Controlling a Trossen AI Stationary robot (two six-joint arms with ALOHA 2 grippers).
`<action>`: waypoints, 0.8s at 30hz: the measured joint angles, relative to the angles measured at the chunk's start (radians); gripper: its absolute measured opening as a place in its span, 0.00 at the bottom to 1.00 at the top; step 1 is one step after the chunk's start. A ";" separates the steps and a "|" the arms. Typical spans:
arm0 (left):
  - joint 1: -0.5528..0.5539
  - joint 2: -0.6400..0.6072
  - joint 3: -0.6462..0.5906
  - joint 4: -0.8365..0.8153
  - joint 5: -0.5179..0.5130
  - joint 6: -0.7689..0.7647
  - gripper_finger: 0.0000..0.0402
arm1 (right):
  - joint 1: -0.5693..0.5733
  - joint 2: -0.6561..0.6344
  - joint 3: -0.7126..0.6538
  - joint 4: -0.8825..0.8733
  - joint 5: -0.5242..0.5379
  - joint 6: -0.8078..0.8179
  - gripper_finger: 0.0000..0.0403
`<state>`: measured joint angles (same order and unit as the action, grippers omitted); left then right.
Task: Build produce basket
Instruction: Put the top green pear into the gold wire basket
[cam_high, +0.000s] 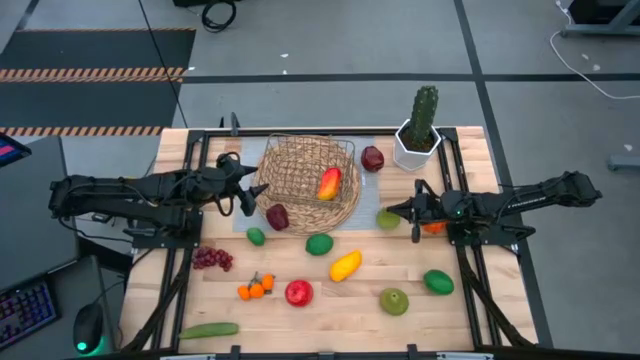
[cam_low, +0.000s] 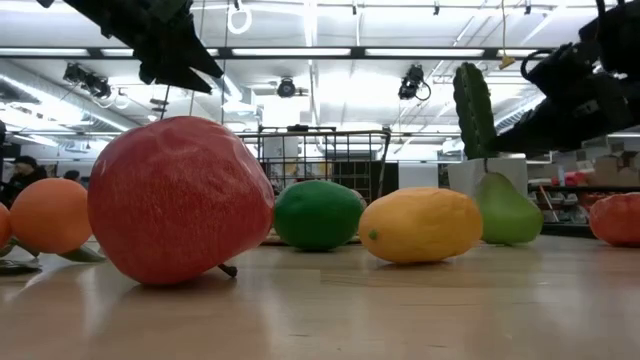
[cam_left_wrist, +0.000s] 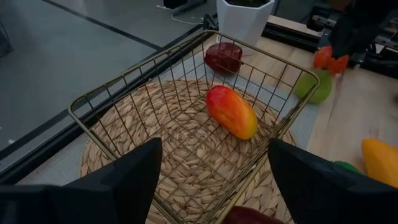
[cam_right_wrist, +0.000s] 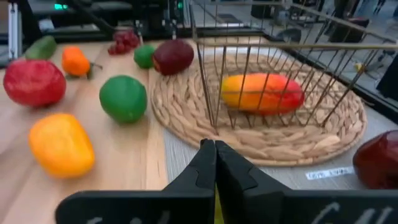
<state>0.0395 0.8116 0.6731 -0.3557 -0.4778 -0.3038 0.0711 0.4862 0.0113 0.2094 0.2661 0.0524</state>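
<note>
Task barely begun. Basket (cam_high: 308, 183) sits at the far middle of the tabletop (cam_high: 330, 310), on a grey mat. Inside the wire frame: one red-and-yellow mango (cam_high: 328, 183), nothing else.

Left out: dark red fruit (cam_high: 277, 216) resting on the woven rim at the near-left; another dark red piece (cam_high: 372, 158) just beside the basket on the mat. Loose on the tabletop: small green lime (cam_high: 256, 236), green round fruit (cam_high: 319, 243), yellow fruit (cam_high: 345, 265), red apple (cam_high: 298, 292), green pear (cam_high: 394, 300), green avocado-like piece (cam_high: 438, 282), orange cluster (cam_high: 255, 288), grapes (cam_high: 212, 258), cucumber (cam_high: 208, 330).

Left tool (cam_left_wrist: 211, 168) hovers over the basket's left edge, fingers spread, carrying nothing.

Right tool (cam_right_wrist: 216, 163) near the basket's right side, clenched tight; nothing seen between the fingers. An orange piece (cam_high: 433, 227) and a green fruit (cam_high: 388, 219) lie beside it.

Writing: a small white label on the mat, unreadable; lettering on the right arm, too small to read.
</note>
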 joint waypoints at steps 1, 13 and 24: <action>0.000 0.000 0.000 -0.001 0.000 0.000 0.74 | 0.000 0.000 0.000 -0.001 0.002 0.001 0.02; 0.000 0.000 0.000 -0.016 0.000 0.000 0.74 | 0.000 0.001 0.000 0.012 -0.024 0.030 0.39; 0.000 0.000 0.000 -0.015 0.000 -0.006 0.74 | 0.000 0.068 0.000 0.014 -0.053 0.161 0.50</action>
<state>0.0399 0.8120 0.6731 -0.3712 -0.4778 -0.3096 0.0711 0.5540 0.0113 0.2235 0.2128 0.2133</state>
